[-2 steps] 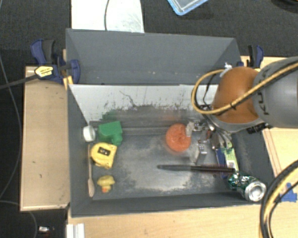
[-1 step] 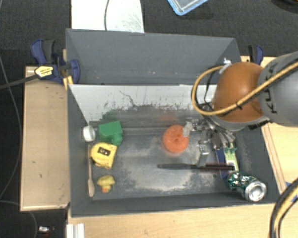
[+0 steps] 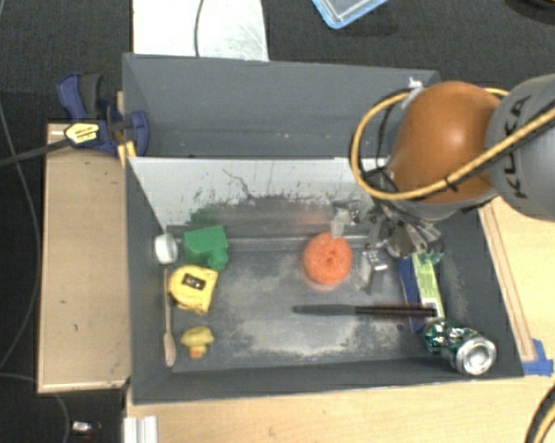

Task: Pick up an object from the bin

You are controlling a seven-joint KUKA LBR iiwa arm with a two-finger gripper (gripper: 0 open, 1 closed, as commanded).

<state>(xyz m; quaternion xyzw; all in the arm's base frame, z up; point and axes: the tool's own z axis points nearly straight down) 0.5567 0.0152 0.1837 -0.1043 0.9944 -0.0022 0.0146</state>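
Camera view: our end effector point(image 3: 374, 255) sits low in the bin point(image 3: 259, 330), just at 3 o'clock of the orange ball point(image 3: 327, 259) (apart or together, we cannot tell). We would centre over that ball, clear of the black stick point(image 3: 351, 310) at 6 o'clock.

At the left you see a green block point(image 3: 206, 245) above a yellow tape measure point(image 3: 192, 287), with a small yellow item point(image 3: 198, 341) below. A thin black rod point(image 3: 360, 311) lies right of centre, a crushed green can point(image 3: 457, 345) near its right end.
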